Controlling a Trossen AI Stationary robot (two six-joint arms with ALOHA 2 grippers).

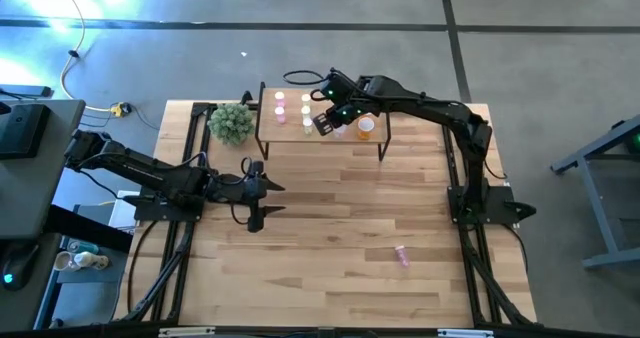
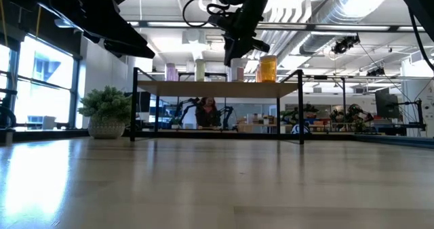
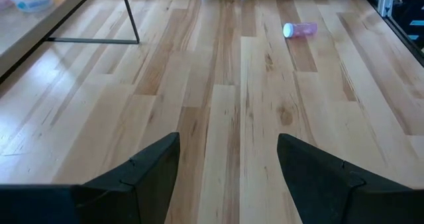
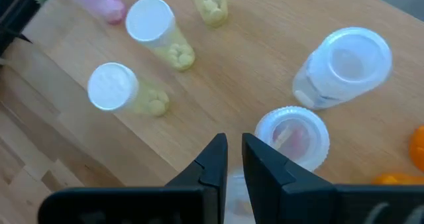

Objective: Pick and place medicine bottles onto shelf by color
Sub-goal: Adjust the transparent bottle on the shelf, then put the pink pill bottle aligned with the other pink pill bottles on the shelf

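The shelf stands at the table's far middle on thin black legs. On it stand pink bottles, yellow-green bottles, a pale blue bottle, a clear bottle with pink pills, and orange bottles. My right gripper is shut and hangs over the shelf top, pointing steeply down, close beside the clear bottle's white cap. One pink bottle lies on its side on the table at the near right. My left gripper waits open over the table's left middle. My right gripper stands with one finger right next to the clear bottle's white cap, coming from above. I cannot tell whether it touches the cap. Nothing shows pinched between the fingers.
A small potted plant sits just left of the shelf. Bare wood lies between the shelf and the table's near edge. In the low view a person shows in the room beyond the table, under the shelf top.
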